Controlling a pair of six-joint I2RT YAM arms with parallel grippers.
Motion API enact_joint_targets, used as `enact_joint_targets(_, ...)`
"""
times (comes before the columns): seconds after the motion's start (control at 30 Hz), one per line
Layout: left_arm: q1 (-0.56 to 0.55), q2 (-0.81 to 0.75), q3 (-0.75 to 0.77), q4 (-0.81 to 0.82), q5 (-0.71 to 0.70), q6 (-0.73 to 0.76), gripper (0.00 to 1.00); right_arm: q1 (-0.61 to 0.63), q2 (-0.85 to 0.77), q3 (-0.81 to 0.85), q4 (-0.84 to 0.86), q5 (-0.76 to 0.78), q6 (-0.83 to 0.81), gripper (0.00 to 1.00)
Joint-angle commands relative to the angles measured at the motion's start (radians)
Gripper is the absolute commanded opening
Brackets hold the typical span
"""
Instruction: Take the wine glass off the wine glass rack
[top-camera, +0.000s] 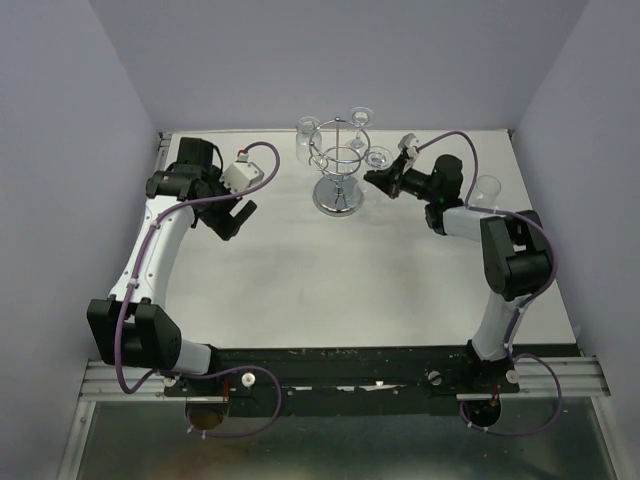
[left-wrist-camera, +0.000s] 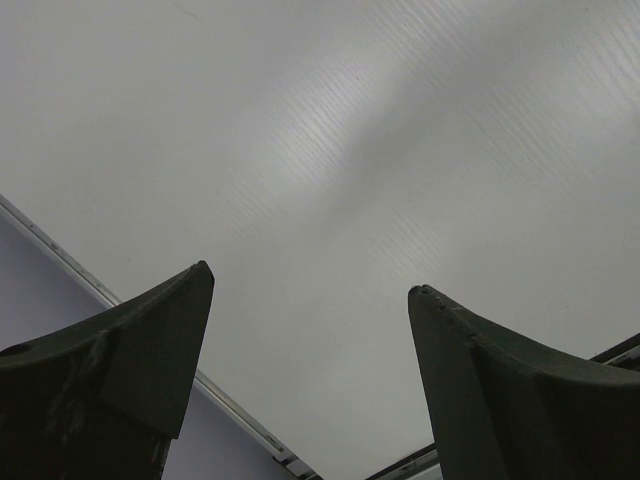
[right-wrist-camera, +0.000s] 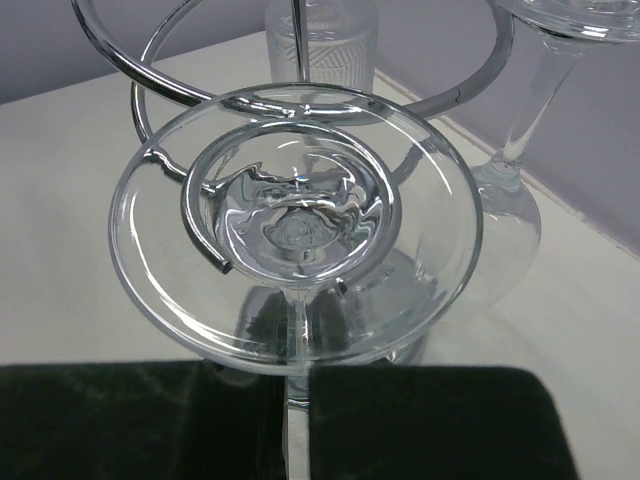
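Note:
The wine glass rack (top-camera: 339, 165) is a chrome wire stand on a round mirrored base, at the back middle of the table. Several wine glasses hang upside down from its hooks. My right gripper (top-camera: 376, 178) is at the rack's right side, shut on the stem of the nearest wine glass (top-camera: 378, 157). In the right wrist view the gripper (right-wrist-camera: 298, 420) pinches the stem just below the round foot (right-wrist-camera: 420, 250), which rests on a wire hook of the rack (right-wrist-camera: 134, 100). My left gripper (top-camera: 236, 222) is open and empty, left of the rack; its wrist view (left-wrist-camera: 310, 285) shows only bare table.
Two other glasses hang at the rack's back left (top-camera: 308, 132) and back (top-camera: 360, 117); one also shows in the right wrist view (right-wrist-camera: 512, 205). A separate clear glass (top-camera: 487, 188) stands by the right arm near the right wall. Purple walls enclose the table.

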Motion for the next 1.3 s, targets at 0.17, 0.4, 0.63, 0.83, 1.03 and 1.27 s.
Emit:
enact_joint_targets(0.17,-0.007,-0.016,-0.031,0.061,0.062,-0.028,0.94,0.006,-0.138,-0.035,-0.053,0.080,0.006,0.01)
enact_joint_targets(0.4,-0.010,-0.003,-0.033,0.132,0.200,-0.116,0.93,0.006,-0.201,-0.007,-0.165,0.103,-0.021,0.01)
enact_joint_targets(0.63,-0.053,-0.002,-0.002,0.166,0.254,-0.145,0.93,0.006,-0.248,-0.007,-0.257,0.128,-0.052,0.01)
enact_joint_targets(0.83,-0.066,-0.008,-0.002,0.227,0.263,-0.177,0.93,0.006,-0.323,-0.045,-0.328,0.142,-0.093,0.01)
enact_joint_targets(1.03,-0.090,-0.042,-0.010,0.299,0.197,-0.157,0.96,0.006,-0.418,-0.084,-0.456,0.186,-0.129,0.01)
enact_joint_targets(1.27,-0.234,-0.129,-0.010,0.462,0.051,-0.105,0.98,0.006,-0.581,-0.111,-0.604,0.195,-0.175,0.01)
